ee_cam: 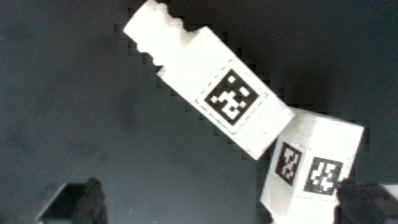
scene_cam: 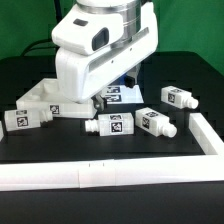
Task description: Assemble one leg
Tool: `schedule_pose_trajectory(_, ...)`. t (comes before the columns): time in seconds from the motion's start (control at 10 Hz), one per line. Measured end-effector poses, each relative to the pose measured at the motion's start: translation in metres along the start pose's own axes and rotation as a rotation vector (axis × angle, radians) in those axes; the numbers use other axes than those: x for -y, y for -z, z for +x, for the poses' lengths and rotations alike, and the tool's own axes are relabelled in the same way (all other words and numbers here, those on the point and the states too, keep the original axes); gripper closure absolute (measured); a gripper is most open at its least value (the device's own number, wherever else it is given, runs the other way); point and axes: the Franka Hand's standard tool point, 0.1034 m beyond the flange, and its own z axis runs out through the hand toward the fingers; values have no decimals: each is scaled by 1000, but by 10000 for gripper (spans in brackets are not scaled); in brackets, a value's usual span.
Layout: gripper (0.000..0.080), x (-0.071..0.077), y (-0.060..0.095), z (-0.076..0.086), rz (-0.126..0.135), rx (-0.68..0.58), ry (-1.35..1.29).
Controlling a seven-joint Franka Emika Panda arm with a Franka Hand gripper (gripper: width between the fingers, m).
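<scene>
Wrist view looks down on the leg (ee_cam: 217,85), which lies flat and slantwise on the dark bench (ee_cam: 71,100). Its narrow stub end points away from a second leg (ee_cam: 311,160), whose end touches it or nearly does. The gripper (ee_cam: 222,205) is released and holds nothing. Its dark fingertips (ee_cam: 71,205) sit wide apart at the frame's edge with bench and part of the second leg between them, though the farther tip is dim, so I judge this rather than read it plainly. In the exterior view the arm stands over the panel (scene_cam: 38,95). The leg lies just off the panel's front edge, stub towards the panel, with the second leg beyond it. Two other legs (scene_cam: 178,97) lie loose, one at the panel's front corner and one well apart from the panel. The gripper hangs above with jaws spread, probably to line up a grasp across the leg's body. The leg lies on its side, so it likely needs lifting and turning stub-down before it can meet a panel hole.
</scene>
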Motion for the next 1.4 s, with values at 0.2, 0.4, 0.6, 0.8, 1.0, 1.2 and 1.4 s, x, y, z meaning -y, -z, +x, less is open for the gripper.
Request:
schedule_pose_trajectory(0.2, 150, 0, 0, 0, 0, 0, 0)
schedule_pose_trajectory(0.4, 150, 0, 0, 0, 0, 0, 0)
schedule_pose_trajectory(0.6, 150, 0, -1, 3, -20, -9, 2)
schedule_pose_trajectory(0.8, 150, 8, -23, 0, -90, -62, 81)
schedule_pose_trajectory(1.0, 150, 12, -45, -8, -144, -99, 164)
schedule_pose_trajectory(1.2, 150, 20, -63, -19, -134, -92, 161)
schedule_pose_trajectory(1.4, 150, 25, -78, -21, -133, -92, 176)
